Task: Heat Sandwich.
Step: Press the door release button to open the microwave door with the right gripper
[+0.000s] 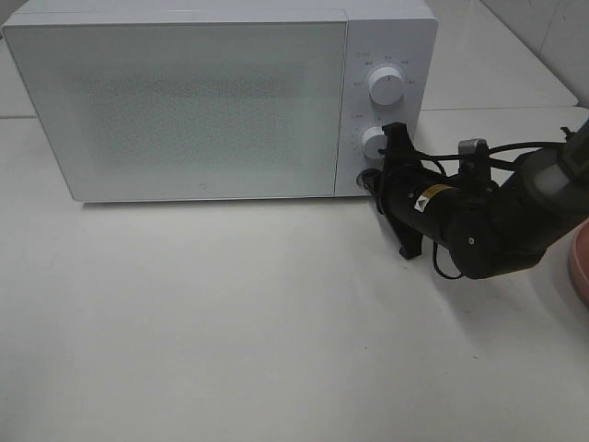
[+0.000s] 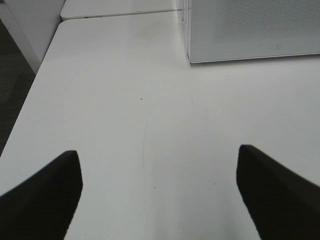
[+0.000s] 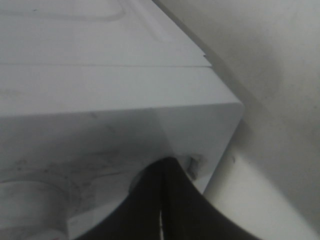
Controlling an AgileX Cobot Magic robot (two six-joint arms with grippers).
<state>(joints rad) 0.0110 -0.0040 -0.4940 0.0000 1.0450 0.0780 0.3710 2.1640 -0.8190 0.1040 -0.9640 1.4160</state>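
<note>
Right end effector (image 1: 373, 180), its fingers pressed together with nothing between them, pokes tip-first at the bottom corner of the control panel (image 1: 386, 55) on the microwave (image 1: 184, 101), just beneath the lower knob (image 1: 373, 141). The right wrist view shows the same closed tip (image 3: 162, 170) up against that corner of the white casing. Whether it presses a release there is too small to tell, but the door (image 1: 184, 106) is flush and closed, so the step in hand is judged to be getting it open. From the tip, the door stretches away toward the left arm's side across the whole front. Left end effector (image 2: 156, 152) hangs over bare bench (image 2: 125, 90) with its fingers wide apart and empty, the microwave's near corner ahead of it. Farther off, past the right arm's elbow, a sliver of the pink plate (image 1: 582, 267) shows at the edge of the high view. The sandwich appears in no view, so its long axis cannot be told. If it rests on that plate, it lies on the right arm's side, well apart from the panel, and the right arm is the nearer one.
</note>
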